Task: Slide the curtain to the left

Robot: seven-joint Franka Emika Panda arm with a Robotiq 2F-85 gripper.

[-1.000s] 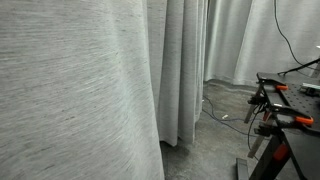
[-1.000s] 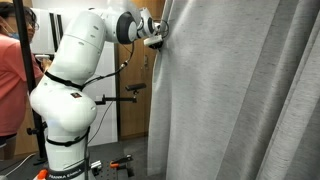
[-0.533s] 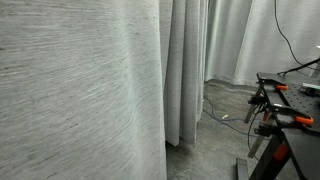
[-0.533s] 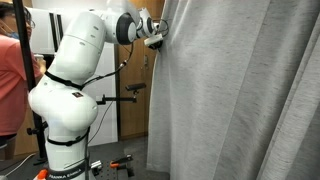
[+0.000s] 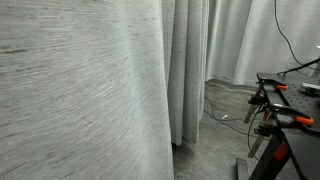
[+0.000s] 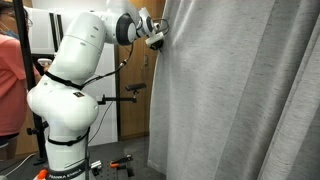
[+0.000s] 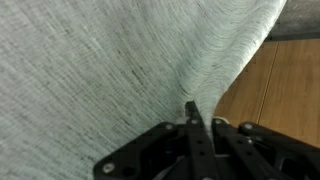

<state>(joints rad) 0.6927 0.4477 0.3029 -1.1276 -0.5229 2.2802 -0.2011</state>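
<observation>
The curtain [image 6: 240,100] is tall, off-white, with fine horizontal streaks and vertical pleats. It fills the right of an exterior view and most of the left in another [image 5: 80,100]. My gripper [image 6: 157,40] is at the curtain's upper left edge, at the end of the white arm. In the wrist view the black jaws [image 7: 192,122] are shut on a fold of the curtain [image 7: 110,60] near its edge. Wood panelling shows behind the curtain's edge.
Smoother white sheer drapes [image 5: 240,40] hang at the back. A black workbench with orange clamps [image 5: 285,110] stands at right, cables on the grey floor [image 5: 225,115]. A person in a red shirt [image 6: 12,80] stands behind the arm's base [image 6: 65,130].
The curtain's near edge has shifted slightly to the right in the exterior view that it fills. The arm and gripper have barely moved.
</observation>
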